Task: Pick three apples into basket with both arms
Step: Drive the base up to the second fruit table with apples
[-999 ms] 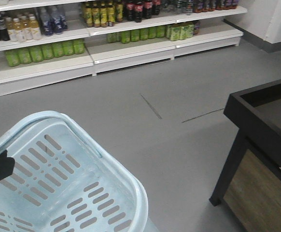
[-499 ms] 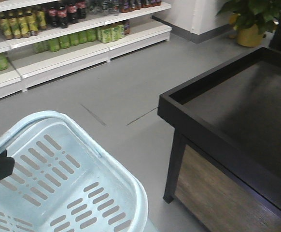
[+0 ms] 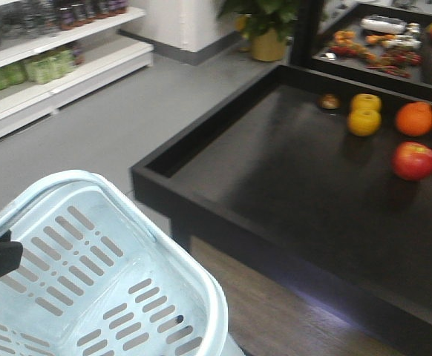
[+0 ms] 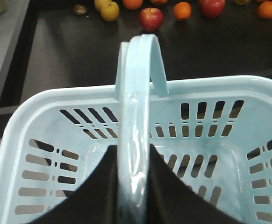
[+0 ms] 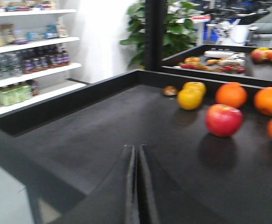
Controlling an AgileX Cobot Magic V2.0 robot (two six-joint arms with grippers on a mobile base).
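Left claw (image 4: 132, 154): clamped round the basket (image 4: 70, 95) handle (image 4: 138, 70), one finger each side; the basket hangs under it with nothing inside
Right claw (image 5: 136, 154): fingers pressed flat together, nothing between them; free to work
Nearest apple (image 5: 224, 120): on the black table (image 5: 80, 135); ahead of the right claw and off to its right; well apart from it
Second apple (image 4: 212, 7): further along the table, past the basket rim; I can't pick out a third for sure
Neighbours: lemons (image 5: 190, 98) behind and left of the nearest apple; oranges (image 5: 231, 94) behind it; the near side looks open
Axis: round fruit, no long side; any approach angle should serve
Call: the right arm is the picker, since the left is busy carrying; the claw must open, then go forward and right; the basket hangs at the table's near edge, so I'd expect the fruit to come back and left
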